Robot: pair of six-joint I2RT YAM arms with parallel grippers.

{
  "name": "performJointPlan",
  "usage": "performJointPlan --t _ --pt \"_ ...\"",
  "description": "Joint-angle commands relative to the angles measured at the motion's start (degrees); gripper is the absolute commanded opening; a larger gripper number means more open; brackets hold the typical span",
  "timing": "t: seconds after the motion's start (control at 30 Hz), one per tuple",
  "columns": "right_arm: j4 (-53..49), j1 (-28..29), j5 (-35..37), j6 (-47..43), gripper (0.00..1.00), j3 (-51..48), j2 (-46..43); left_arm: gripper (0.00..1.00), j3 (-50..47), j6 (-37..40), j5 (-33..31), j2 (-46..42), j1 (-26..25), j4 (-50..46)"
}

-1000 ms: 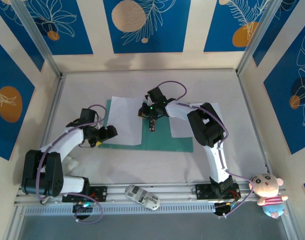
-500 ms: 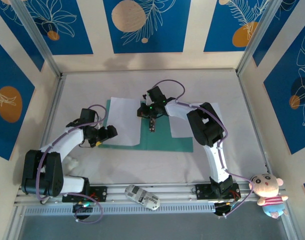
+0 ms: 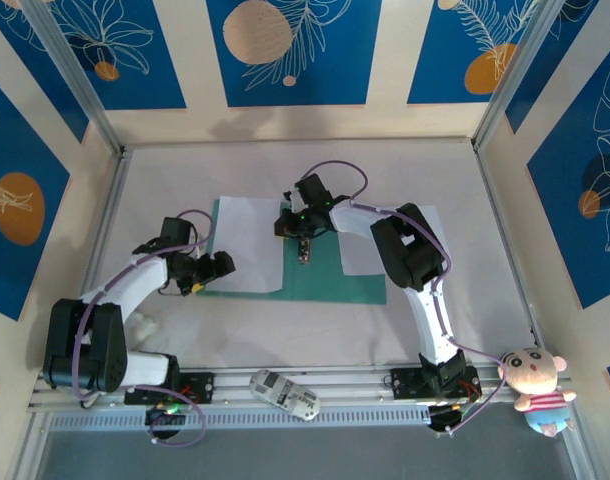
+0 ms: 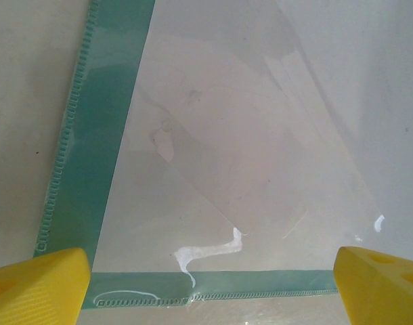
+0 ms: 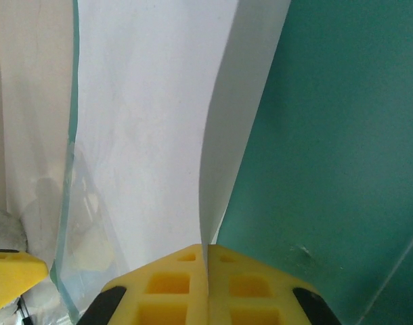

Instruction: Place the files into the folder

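**Right fingers pinch a sheet at the folder's middle; left fingers stand spread at its corner**

Your right gripper (image 5: 206,271) is clenched on one of the files (image 5: 152,122). The thin white sheet rises straight out of the seam between the two yellow fingers (image 5: 172,291), and its gripped edge curls up off the surface. To the right of those fingers lies the bare teal folder (image 5: 342,135). To their left, the sheet spreads out flat.

From above, the right gripper (image 3: 303,252) sits over the middle of the folder (image 3: 320,285). The pinched sheet (image 3: 250,245) covers the cover on the left-arm side. A second sheet (image 3: 357,255) lies just on the other side of the fingers. It is partly under the arm and overlaps the other cover.

Your left gripper (image 4: 208,281) is released, with its yellow fingers (image 4: 37,281) wide apart and nothing between them. The folder's ridged teal border (image 4: 91,169) runs across between the tips and up ahead of the left one. The white sheet lies ahead of the tips and shows a glossy sheen. From above, the left gripper (image 3: 223,265) hovers at the folder's near corner, on its own arm's side.

The folder lies flat on the pale table (image 3: 285,170).
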Motion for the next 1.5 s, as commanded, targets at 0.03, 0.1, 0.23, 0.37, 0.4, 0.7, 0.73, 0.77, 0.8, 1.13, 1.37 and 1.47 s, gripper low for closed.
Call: performJointPlan --t 0.03,0.1,0.23,0.37,0.4,0.7,0.73,0.77,0.8,1.13,1.37,1.47 --pt "2.96 0.08 -3.54 -1.32 0.00 -1.00 0.96 0.93 -0.54 0.62 0.00 0.51 0.64 -1.44" --pt "3.57 0.06 -3.75 -1.31 0.00 -1.23 1.07 0.93 -0.57 0.69 0.01 0.52 0.63 -1.48" --pt "4.18 0.03 -3.54 -0.32 0.00 -1.59 1.19 0.93 -0.57 0.52 0.01 0.54 0.66 -1.48" --pt "5.53 0.21 -2.53 2.07 0.00 -2.81 0.72 0.93 -0.65 0.54 0.02 0.43 0.67 -1.45" --pt "6.17 0.26 -2.30 2.63 0.00 -3.20 0.59 0.93 -0.60 0.54 0.00 0.45 0.68 -1.48" --pt "8.28 1.25 0.18 6.26 0.00 -5.02 0.56 0.93 -0.65 0.62 -0.14 0.21 0.67 -1.50" --pt "8.53 1.35 0.23 6.45 0.00 -5.14 0.49 0.93 -0.65 0.63 -0.07 0.20 0.63 -1.51" --pt "8.52 1.41 0.51 6.61 0.00 -5.23 0.41 0.93 -0.64 0.65 -0.02 0.34 0.65 -1.45" --pt "8.39 1.51 0.93 6.75 0.00 -5.34 0.24 0.93 -0.63 0.59 0.01 0.33 0.64 -1.43" --pt "8.75 1.51 4.00 8.86 0.00 -7.40 -1.33 0.93 -0.65 0.66 0.19 0.15 0.64 -1.57" --pt "10.17 1.76 4.72 11.39 0.00 -8.98 -2.53 0.93 -0.64 0.69 0.19 0.19 0.65 -1.42" --pt "10.99 1.70 5.22 12.56 0.00 -9.93 -3.10 0.93 -0.57 0.63 0.14 0.19 0.68 -1.30"
